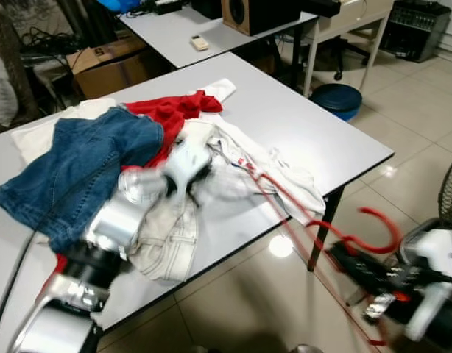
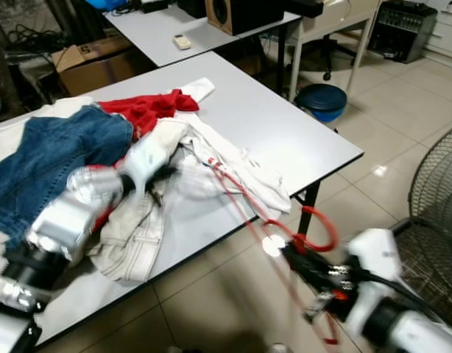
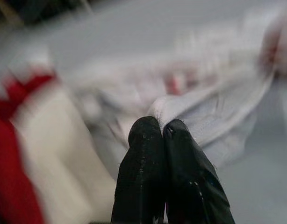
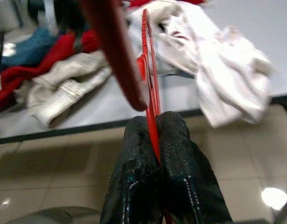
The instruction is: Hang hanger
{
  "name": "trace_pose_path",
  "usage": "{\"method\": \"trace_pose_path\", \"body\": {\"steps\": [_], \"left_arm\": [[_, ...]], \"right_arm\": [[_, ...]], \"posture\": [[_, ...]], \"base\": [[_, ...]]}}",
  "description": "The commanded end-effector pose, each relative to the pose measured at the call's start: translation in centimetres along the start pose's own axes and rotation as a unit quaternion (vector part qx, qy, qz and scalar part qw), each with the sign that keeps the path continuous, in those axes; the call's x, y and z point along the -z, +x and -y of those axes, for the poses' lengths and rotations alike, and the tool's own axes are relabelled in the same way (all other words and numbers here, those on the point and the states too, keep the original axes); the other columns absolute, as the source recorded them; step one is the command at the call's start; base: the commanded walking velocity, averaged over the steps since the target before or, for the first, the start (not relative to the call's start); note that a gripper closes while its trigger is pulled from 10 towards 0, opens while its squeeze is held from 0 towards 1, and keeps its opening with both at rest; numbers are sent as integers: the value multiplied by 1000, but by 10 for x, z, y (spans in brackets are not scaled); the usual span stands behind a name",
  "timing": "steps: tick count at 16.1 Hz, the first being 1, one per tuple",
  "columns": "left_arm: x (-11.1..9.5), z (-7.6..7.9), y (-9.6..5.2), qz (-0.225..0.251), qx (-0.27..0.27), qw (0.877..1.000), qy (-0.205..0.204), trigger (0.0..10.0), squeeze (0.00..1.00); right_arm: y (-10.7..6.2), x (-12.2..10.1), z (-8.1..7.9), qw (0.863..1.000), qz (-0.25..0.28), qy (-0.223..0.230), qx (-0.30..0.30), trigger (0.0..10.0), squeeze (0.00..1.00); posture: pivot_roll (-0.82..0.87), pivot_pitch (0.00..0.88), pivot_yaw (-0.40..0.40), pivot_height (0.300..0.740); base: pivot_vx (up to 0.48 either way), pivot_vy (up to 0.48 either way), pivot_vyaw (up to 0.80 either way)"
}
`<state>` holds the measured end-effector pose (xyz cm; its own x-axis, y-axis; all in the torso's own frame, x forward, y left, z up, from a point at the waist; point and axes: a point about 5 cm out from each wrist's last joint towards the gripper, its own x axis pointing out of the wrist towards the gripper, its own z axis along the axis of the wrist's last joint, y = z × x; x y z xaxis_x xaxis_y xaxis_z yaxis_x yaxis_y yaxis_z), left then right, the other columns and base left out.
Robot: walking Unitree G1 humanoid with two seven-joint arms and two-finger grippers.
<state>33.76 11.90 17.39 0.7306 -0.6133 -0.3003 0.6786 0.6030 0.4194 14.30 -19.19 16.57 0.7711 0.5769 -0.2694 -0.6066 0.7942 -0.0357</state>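
Right pincer [image 4: 155,135] clenched on red hanger [image 4: 150,88] off the bench [image 1: 299,125] edge; left pincer [image 3: 163,133] pinching white garment [image 3: 218,112] on bench.

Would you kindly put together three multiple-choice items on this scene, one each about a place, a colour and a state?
1. Where do the blue jeans lie?
A. on the floor
B. on the grey table
C. on the cardboard box

2. What colour is the hanger?
A. red
B. black
C. white

3. How is the right gripper?
A. wide open
B. shut on a remote
C. shut on the hanger

Answers: 1 B, the jeans rest on the tabletop beside the red garment. 2 A, its hook and frame are red. 3 C, the right wrist view has both black fingers pinching the red frame, while the left gripper pinches white cloth.
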Motion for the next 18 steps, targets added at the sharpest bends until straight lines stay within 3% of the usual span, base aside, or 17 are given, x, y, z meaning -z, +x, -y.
{"method": "trace_pose_path", "body": {"steps": [1,5,12,18], "left_arm": [[-9,-3,-8,17,-4,999,31,0,0],[-25,2,-14,54,-6,998,44,0,0],[-20,9,-16,43,10,997,64,0,0],[-6,1,-8,3,-27,998,50,0,0]], "right_arm": [[5,0,-2,1000,3,7,2,10000,0],[11,-1,-6,1000,6,12,-12,10000,0],[18,-3,-1,1000,3,3,17,10000,0],[16,-6,-4,997,-36,-66,2,10000,0]], "posture": [[-178,10,148,740],[-160,8,138,740],[-159,15,138,740],[-166,28,141,740]], "base": [[0,0,0],[0,0,0],[0,0,0],[0,0,0]]}}
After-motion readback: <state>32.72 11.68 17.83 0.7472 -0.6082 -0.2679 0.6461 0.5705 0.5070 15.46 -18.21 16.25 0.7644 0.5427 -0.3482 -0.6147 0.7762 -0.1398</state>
